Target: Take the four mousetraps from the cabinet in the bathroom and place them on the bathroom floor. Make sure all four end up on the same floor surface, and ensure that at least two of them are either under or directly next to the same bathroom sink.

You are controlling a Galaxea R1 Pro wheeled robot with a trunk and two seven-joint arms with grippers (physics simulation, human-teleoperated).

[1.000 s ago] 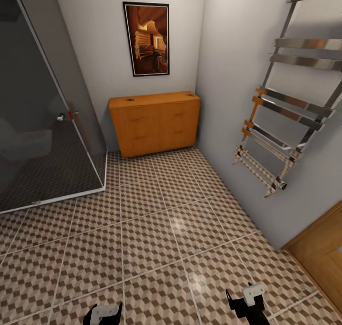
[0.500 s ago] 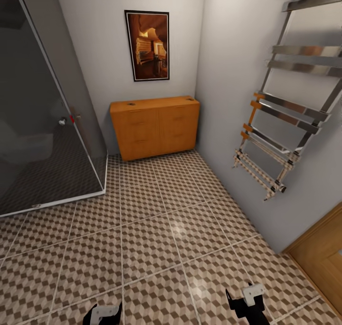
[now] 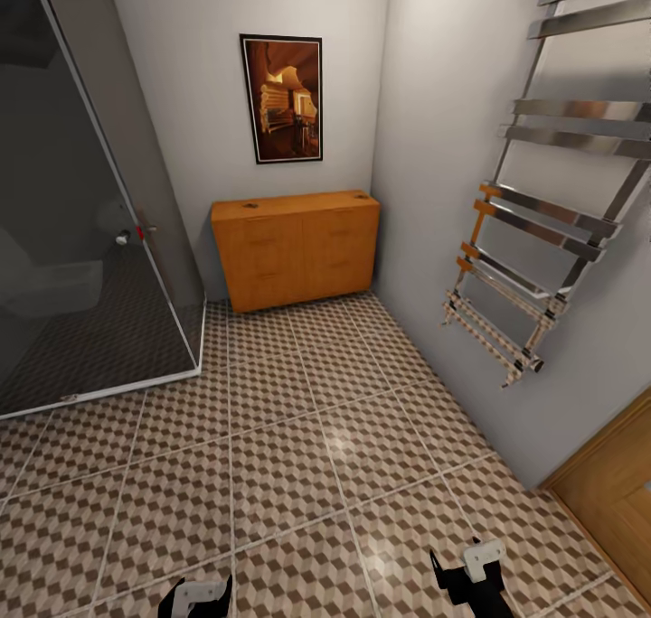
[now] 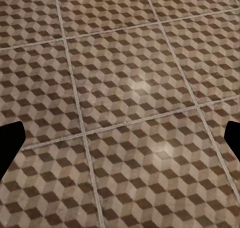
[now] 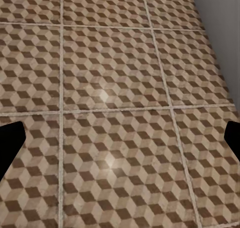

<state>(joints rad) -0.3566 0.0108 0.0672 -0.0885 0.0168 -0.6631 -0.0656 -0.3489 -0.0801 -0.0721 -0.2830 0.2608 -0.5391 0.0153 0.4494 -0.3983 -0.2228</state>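
Hanging low at the near edge of the head view, the left claw (image 3: 201, 595) and the right claw (image 3: 470, 571) sit well apart above the bathroom floor (image 3: 298, 437), neither touching it. In the left wrist view the left claw (image 4: 120, 140) shows only two dark fingertips (image 4: 9, 143) at opposite edges with bare tile between them, so it is spread wide and holds nothing. The right wrist view shows the right claw (image 5: 120, 143) the same way: dark fingertips (image 5: 10, 140) far apart, released and empty, with a strip of grey wall (image 5: 220, 33) along one side.

Cube-patterned tiles with pale grout run from the claws to the far wall. There the cabinet (image 3: 297, 248) stands in the far right corner, its orange-wood drawer fronts closed. Two small dark marks lie on its top, possibly mousetraps, though they are too small to tell. A framed picture (image 3: 282, 86) hangs above it. A dark glass shower enclosure (image 3: 81, 238) fills the left side. On the right wall hangs a chrome towel rail (image 3: 542, 229), and a wooden door (image 3: 615, 491) shows at the near right.
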